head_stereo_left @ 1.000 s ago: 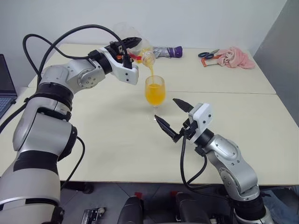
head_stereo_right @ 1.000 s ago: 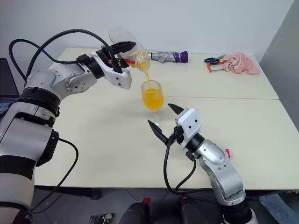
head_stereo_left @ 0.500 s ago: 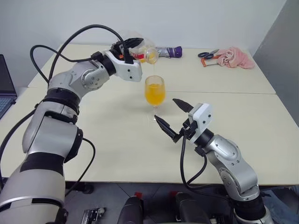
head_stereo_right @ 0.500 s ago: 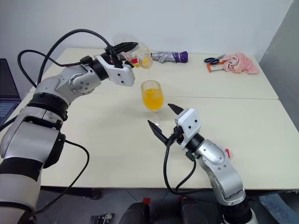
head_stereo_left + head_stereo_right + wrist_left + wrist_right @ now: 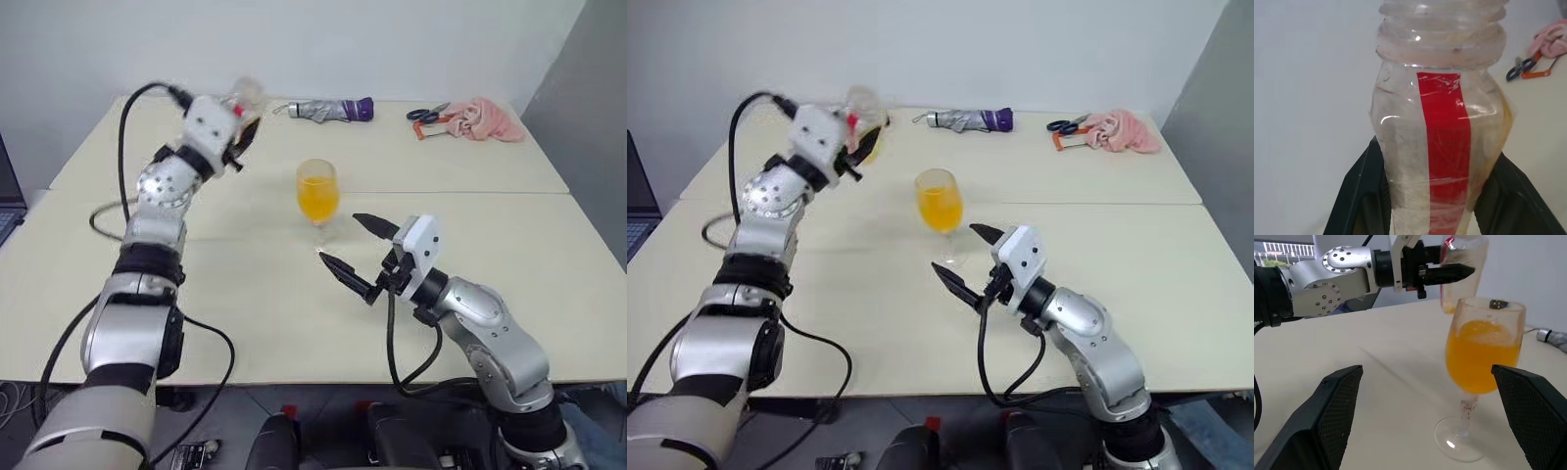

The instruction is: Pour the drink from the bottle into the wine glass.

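The wine glass (image 5: 316, 195) stands mid-table, its bowl more than half full of the orange drink (image 5: 1483, 356). My left gripper (image 5: 238, 134) is shut on the bottle (image 5: 245, 102), held roughly upright, off the table and well to the left of the glass. In the left wrist view the black fingers (image 5: 1359, 196) clamp the bottle (image 5: 1442, 132) on both sides; it is uncapped, has a red stripe and looks nearly empty. My right gripper (image 5: 338, 237) hovers open just in front of the glass, with the stem (image 5: 1466, 409) between and beyond its fingers (image 5: 1337, 401), untouched.
A folded umbrella (image 5: 323, 110), scissors (image 5: 428, 114) and a pink cloth (image 5: 480, 117) lie along the table's far edge. A laptop's corner (image 5: 4, 191) shows at the far left. A seam (image 5: 470, 193) crosses the tabletop behind the glass.
The pouring has stopped. My left arm swung the bottle left and down, away from above the glass, and rolled it upright. The right gripper kept still. The camera view shifted slightly.
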`<state>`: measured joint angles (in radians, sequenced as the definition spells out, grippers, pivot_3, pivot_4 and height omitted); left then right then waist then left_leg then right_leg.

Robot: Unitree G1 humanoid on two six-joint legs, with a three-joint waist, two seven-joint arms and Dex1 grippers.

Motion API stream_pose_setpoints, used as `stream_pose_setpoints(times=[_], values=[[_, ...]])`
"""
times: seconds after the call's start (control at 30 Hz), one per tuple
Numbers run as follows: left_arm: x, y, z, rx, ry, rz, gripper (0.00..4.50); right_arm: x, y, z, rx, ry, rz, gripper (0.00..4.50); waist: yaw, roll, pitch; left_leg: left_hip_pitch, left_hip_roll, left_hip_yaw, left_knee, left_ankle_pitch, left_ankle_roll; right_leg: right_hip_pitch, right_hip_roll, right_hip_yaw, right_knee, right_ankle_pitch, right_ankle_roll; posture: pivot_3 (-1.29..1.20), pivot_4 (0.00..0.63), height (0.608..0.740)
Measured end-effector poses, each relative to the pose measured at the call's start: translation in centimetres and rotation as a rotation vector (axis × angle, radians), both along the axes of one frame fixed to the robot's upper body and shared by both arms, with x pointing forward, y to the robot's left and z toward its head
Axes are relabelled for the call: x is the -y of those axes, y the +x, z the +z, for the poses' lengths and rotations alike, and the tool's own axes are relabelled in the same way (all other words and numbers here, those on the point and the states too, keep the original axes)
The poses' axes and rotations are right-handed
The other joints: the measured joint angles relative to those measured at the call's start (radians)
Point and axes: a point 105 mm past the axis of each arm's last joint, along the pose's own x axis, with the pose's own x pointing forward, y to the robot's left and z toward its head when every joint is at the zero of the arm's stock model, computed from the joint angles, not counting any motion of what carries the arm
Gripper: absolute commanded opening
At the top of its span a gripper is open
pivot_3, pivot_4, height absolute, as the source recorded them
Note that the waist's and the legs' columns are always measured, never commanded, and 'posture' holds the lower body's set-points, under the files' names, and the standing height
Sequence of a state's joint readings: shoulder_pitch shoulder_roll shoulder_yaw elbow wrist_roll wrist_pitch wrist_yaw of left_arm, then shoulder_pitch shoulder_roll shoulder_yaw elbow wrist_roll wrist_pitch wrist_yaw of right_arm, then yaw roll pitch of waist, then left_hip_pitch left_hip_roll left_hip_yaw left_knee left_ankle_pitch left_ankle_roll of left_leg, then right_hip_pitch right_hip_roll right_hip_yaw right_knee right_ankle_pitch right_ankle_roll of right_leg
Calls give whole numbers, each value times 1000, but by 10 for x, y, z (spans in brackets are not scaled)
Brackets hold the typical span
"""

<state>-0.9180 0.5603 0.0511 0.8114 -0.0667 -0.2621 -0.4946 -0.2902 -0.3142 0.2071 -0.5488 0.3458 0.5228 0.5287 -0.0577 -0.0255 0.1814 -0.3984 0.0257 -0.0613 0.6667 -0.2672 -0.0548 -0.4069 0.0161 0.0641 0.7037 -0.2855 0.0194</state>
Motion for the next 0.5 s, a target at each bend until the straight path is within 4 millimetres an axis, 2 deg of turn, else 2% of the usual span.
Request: stream_pose_setpoints(times=[0.17, 0.33, 0.5], values=[[-32, -15, -25, -117, -209, 81, 1692, -6, -2, 7, 7, -46, 76, 4500, 2, 0, 0, -1, 1, -2, 3, 0, 0, 0, 0, -1, 2, 0, 0, 0, 150, 740], [-48, -31, -40, -177, -315, 114, 1692, -15, -1, 9, 5, -68, 133, 4500, 3, 0, 0, -1, 1, -3, 9, 0, 0, 1, 0, -1, 6, 0, 0, 0, 150, 740], [-61, -45, -74, -283, -359, 155, 1692, -18, 9, 3, -24, -97, 119, 4500, 5, 0, 0, 0, 1, -3, 11, 0, 0, 1, 0, -1, 9, 0, 0, 0, 150, 740]])
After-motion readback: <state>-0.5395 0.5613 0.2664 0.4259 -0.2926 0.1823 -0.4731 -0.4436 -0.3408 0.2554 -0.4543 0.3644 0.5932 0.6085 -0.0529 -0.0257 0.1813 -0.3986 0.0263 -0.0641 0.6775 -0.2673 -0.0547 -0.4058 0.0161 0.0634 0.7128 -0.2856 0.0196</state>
